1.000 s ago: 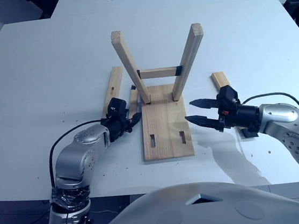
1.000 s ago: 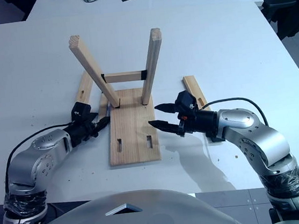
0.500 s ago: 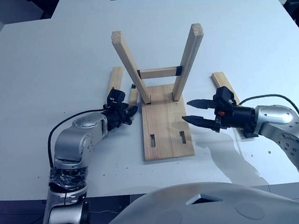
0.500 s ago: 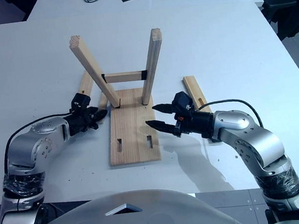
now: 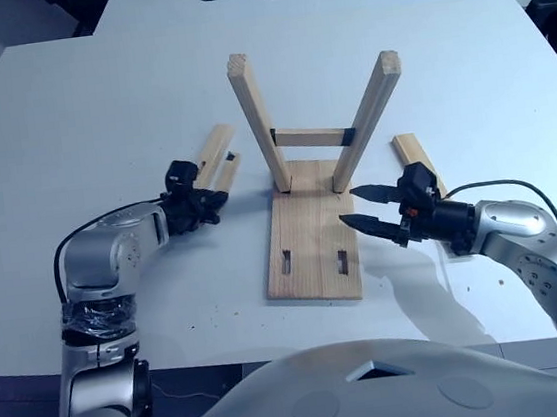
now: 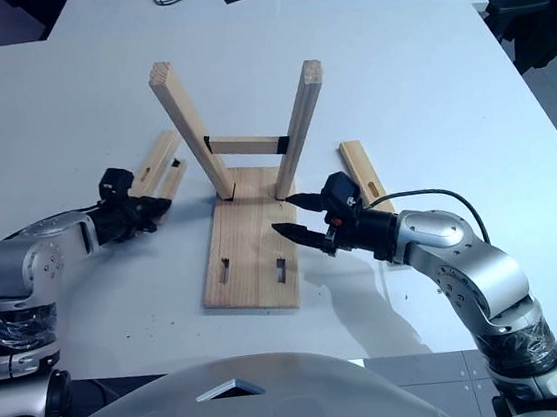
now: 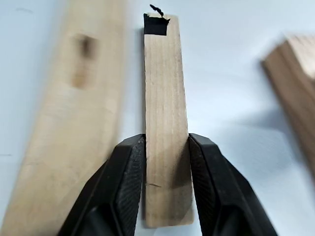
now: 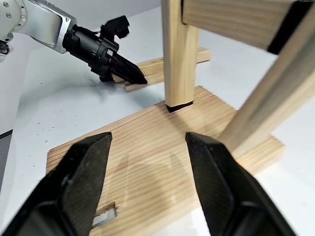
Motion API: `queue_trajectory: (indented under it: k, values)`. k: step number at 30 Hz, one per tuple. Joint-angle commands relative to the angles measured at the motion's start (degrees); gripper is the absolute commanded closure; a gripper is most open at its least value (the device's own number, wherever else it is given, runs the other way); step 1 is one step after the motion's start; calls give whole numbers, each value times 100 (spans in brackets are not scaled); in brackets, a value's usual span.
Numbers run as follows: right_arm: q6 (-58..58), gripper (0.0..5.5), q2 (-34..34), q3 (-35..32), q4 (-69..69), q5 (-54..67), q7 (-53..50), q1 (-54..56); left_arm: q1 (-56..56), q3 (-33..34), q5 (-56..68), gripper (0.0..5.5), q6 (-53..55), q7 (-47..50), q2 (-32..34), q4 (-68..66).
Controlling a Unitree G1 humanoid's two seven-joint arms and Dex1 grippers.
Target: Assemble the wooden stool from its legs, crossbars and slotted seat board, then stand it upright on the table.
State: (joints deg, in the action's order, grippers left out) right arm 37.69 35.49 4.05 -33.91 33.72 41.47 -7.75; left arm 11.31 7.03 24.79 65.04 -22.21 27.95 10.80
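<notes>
A half-built wooden stool is lying upside down in the middle of a white bench (image 5: 66, 112). The slotted seat board (image 5: 307, 235) is resting flat, and two legs (image 5: 258, 120) are standing up from its far end, at 12 o'clock, joined by a short crossbar (image 5: 311, 137). Two slots (image 5: 285, 261) at the near end, toward 6 o'clock, are sitting empty. At about 10 o'clock from the board, the left tool (image 7: 166, 147) is clamping its two fingers on a loose crossbar (image 7: 165, 83), which is lying just beside a loose leg (image 5: 213, 147) on the bench. At 3 o'clock, the right tool (image 5: 349, 207) is hovering with its fingers spread apart and gripping nothing, close to the board's right edge and near the foot of the right standing leg. A second loose leg (image 5: 412, 149) is lying at 2 o'clock.

The step in hand appears to be picking up the second crossbar to build the remaining pair of legs. The next move is likely calling for the crossbar to be lifted and handed over to the right tool.

The near end of the 2 o'clock leg is hiding behind the right tool. The hole in the 10 o'clock leg is looking blurred. It is hard to tell whether the held crossbar is lifting off the bench, or how deeply the standing legs are sitting in their slots.
</notes>
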Motion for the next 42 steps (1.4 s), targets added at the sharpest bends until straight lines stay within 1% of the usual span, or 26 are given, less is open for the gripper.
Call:
queue_trajectory:
  k: [1,5,7,8,10,13,14,16,17,18,20,24,27,31,34,37,42]
  values:
    - [-45,273,119,-338,92,118,81,62,845,692,222,417,-588,114,-175,157]
    - [-18,273,236,-724,265,336,297,231,1241,1315,913,417,-1130,-97,-425,647]
    - [17,273,301,-1049,372,594,418,350,1311,1650,1661,417,-1199,-456,-462,1015]
    - [56,273,323,-1227,433,760,477,430,1346,1840,2152,417,-1113,-630,-449,1167]
    - [200,273,400,-1579,550,1214,593,680,1355,2246,3513,417,-885,-1000,-293,1488]
    - [642,273,475,-2141,750,2461,610,1305,1179,2731,5866,417,-803,-1408,160,1785]
    - [766,273,502,-2286,851,2878,610,1508,1162,2756,6320,417,-837,-1416,229,1799]
    - [957,273,562,-2404,1044,3495,608,1883,1130,2600,6879,417,-873,-1326,276,1782]
    - [1075,254,591,-2410,1166,3802,615,2086,1074,2395,7053,417,-849,-1340,274,1840]
    - [1191,248,617,-2395,1258,4046,624,2264,987,2141,7138,417,-796,-1393,248,1930]
    - [1431,210,659,-2305,1414,4468,601,2616,754,1609,7051,417,-682,-1587,193,2077]
    - [1819,146,584,-1863,1653,4833,484,3327,339,825,6461,417,-706,-1987,232,2096]
    - [2072,146,586,-1761,1640,5278,505,3551,261,460,5947,417,-866,-2244,253,2057]
    - [2265,146,570,-1622,1679,5552,405,3750,185,196,5388,417,-1133,-2469,268,2098]
    - [2326,146,525,-1526,1606,5624,329,3766,154,37,5003,417,-1343,-2586,271,2098]
    - [2335,146,476,-1440,1583,5650,248,3754,65,-203,4335,417,-1676,-2674,304,2193]
    - [2303,146,376,-1342,1516,5609,117,3712,-6,-356,4079,417,-1914,-2760,274,2259]
